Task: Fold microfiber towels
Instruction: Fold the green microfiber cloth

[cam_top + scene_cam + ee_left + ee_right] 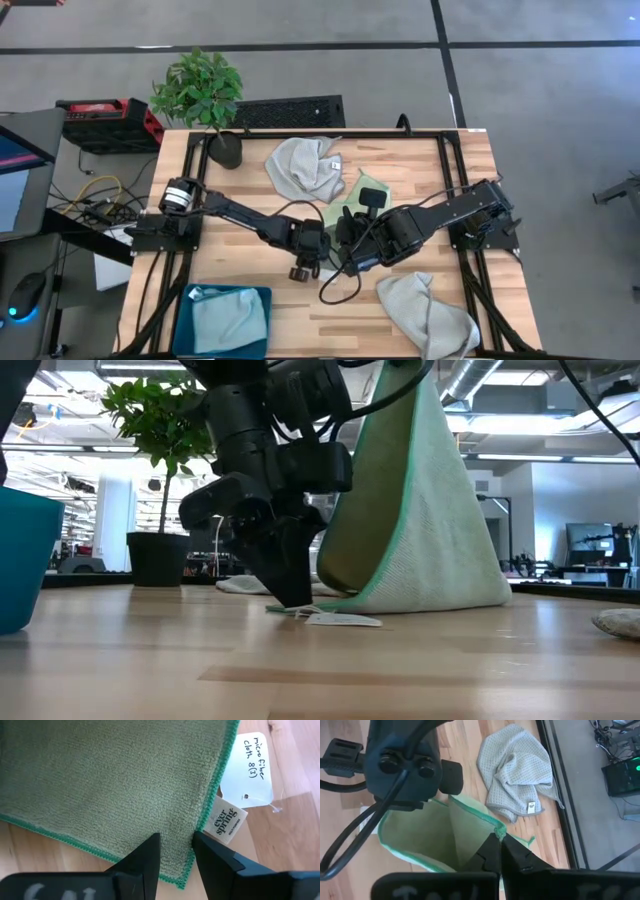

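Note:
The light green towel (440,530) stands up like a tent at the table's middle, its lower part on the wood; it also shows in the high view (350,195). My right gripper (499,842) is shut on its raised top. My left gripper (176,850) points down onto the towel's flat corner (290,600), fingers a little apart. A pale grey towel with a white tag (305,165) lies crumpled at the far middle. Another grey towel (425,310) lies at the near right. A light blue towel (230,318) lies in the teal bin (185,325). My left gripper comes from above, pointing down, and its fingertips (145,852) stand on the flat green towel close to the hemmed corner with the brand label (227,820). That part lies on the table. Whether cloth is caught between the fingers I cannot tell. My right gripper pinches the green-hemmed edge (499,829) of the towel at a bunched corner between its two fingers. That part is lifted well above the table. The towel hangs below the fingers in a folded cone, and its lower edge (420,600) rests on the table.
A potted plant (205,100) stands at the far left corner. A white handwritten paper tag (248,770) lies on the wood beside the green towel's corner. Bare wood lies in front of the towel toward the near edge (320,670).

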You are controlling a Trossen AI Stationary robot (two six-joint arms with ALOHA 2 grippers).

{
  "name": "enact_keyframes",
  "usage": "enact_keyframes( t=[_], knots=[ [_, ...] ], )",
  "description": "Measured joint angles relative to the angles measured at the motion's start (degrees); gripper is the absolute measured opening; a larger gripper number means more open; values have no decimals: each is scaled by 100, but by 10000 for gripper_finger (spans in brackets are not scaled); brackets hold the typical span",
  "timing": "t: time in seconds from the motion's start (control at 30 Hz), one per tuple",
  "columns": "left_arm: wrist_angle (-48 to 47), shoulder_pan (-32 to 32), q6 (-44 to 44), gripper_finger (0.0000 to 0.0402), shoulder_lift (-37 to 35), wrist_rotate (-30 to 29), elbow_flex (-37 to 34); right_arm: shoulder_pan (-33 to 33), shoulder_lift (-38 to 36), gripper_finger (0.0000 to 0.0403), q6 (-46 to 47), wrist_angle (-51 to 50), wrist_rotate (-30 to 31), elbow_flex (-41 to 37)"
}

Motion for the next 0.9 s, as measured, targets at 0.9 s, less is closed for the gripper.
enact_keyframes(
  t=[0.9],
  knots=[
    [-1075, -268, -180, 0, -821, -460, -50, 53, -40, 12, 705, -503, 429, -2]
  ],
)
